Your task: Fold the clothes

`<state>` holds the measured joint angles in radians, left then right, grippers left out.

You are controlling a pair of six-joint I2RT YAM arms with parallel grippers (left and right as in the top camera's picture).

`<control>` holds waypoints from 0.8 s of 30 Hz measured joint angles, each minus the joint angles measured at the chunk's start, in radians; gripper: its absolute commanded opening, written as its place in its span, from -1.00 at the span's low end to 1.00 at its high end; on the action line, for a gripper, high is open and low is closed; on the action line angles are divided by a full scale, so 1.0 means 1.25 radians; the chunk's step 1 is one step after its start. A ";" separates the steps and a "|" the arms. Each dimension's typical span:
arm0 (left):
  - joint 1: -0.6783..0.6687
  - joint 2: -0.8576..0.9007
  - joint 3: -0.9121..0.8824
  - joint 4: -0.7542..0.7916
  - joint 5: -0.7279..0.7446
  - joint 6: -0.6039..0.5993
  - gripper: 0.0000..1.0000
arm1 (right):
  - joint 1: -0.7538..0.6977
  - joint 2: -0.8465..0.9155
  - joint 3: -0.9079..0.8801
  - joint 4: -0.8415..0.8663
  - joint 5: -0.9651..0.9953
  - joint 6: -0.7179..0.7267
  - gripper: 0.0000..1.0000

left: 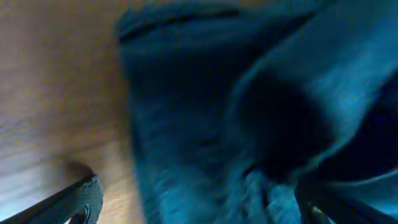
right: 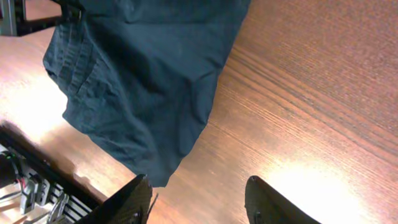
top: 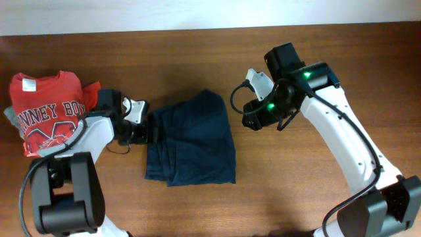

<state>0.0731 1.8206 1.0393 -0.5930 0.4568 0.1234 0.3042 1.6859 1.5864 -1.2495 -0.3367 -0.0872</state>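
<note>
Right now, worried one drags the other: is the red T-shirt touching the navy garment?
Apart. The overhead view shows the left gripper and bare table wood between the red T-shirt and the navy garment.

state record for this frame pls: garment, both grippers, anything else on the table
clothes: navy garment, table centre, lying in overlapping layers, looks partly folded
left gripper: open, at the garment's left edge, one finger over bare wood, the other over fabric
right gripper: open, nothing between its fingers, just off the garment's right edge
held: nothing, by either gripper
other items: red T-shirt with white lettering, far left, lying on a grey garment
surface: brown wooden table
</note>
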 measured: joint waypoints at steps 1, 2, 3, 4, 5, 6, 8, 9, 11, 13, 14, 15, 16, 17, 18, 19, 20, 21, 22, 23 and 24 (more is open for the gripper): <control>0.000 0.009 0.005 0.008 0.031 0.007 0.98 | 0.000 0.000 0.000 0.000 0.000 0.000 0.09; 0.001 0.020 0.009 0.014 0.070 0.013 0.98 | 0.000 0.000 0.000 -0.001 0.000 0.000 0.09; 0.001 0.028 0.012 0.018 0.097 0.019 0.98 | 0.000 0.000 0.000 -0.002 0.000 0.000 0.09; 0.001 0.039 0.016 0.019 0.137 0.027 0.98 | 0.000 0.000 0.000 -0.002 0.000 0.000 0.09; 0.001 0.051 0.018 0.021 0.182 0.033 0.98 | 0.000 0.000 0.000 -0.002 0.000 0.000 0.10; 0.001 0.056 0.018 0.021 0.203 0.037 0.98 | 0.000 0.000 0.000 -0.002 0.000 0.000 0.11; 0.001 0.065 0.018 0.020 0.242 0.042 0.91 | 0.000 0.000 0.000 -0.002 0.000 0.000 0.11; 0.001 0.067 0.018 0.017 0.252 0.042 0.81 | 0.000 0.000 0.000 -0.002 0.000 0.000 0.11; 0.001 0.073 0.017 0.011 0.263 0.046 0.51 | 0.000 0.000 0.000 -0.002 0.000 0.000 0.11; 0.001 0.082 0.014 0.008 0.272 0.049 0.24 | 0.000 0.000 0.000 -0.003 0.000 0.000 0.11; 0.001 0.087 0.012 0.006 0.274 0.049 0.18 | 0.000 0.000 0.000 -0.002 0.000 0.000 0.11; 0.000 0.091 0.010 0.006 0.275 0.047 -0.06 | 0.000 0.000 0.000 -0.002 0.000 0.000 0.11; 0.000 0.096 0.008 0.006 0.278 0.047 -0.24 | 0.000 0.000 0.000 -0.003 0.000 0.000 0.11; -0.001 0.097 0.006 0.011 0.276 0.046 -0.35 | 0.000 0.000 0.000 -0.003 0.000 0.000 0.11; -0.002 0.097 0.004 0.017 0.275 0.043 -0.44 | 0.000 0.000 0.000 -0.004 0.000 0.000 0.11; -0.002 0.097 0.002 0.026 0.274 0.049 -0.60 | 0.000 0.000 0.000 -0.006 0.000 0.000 0.11; -0.005 0.097 0.002 0.033 0.275 0.045 -0.63 | 0.000 0.000 0.000 -0.006 0.000 0.000 0.11; -0.008 0.097 0.001 0.044 0.279 0.049 -0.64 | 0.000 0.000 0.000 -0.006 0.000 0.000 0.11; -0.012 0.097 0.000 0.054 0.283 0.045 -0.65 | 0.000 0.000 0.000 -0.008 0.000 0.000 0.11; -0.017 0.097 0.000 0.062 0.290 0.045 -0.66 | 0.000 0.000 0.000 -0.009 0.000 0.000 0.11; -0.022 0.097 0.000 0.071 0.299 0.045 -0.67 | 0.000 0.000 0.000 -0.011 0.000 0.000 0.11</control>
<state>0.0452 1.9423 1.0393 -0.5041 0.8310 0.1799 0.3042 1.6859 1.5860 -1.2636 -0.3367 -0.0872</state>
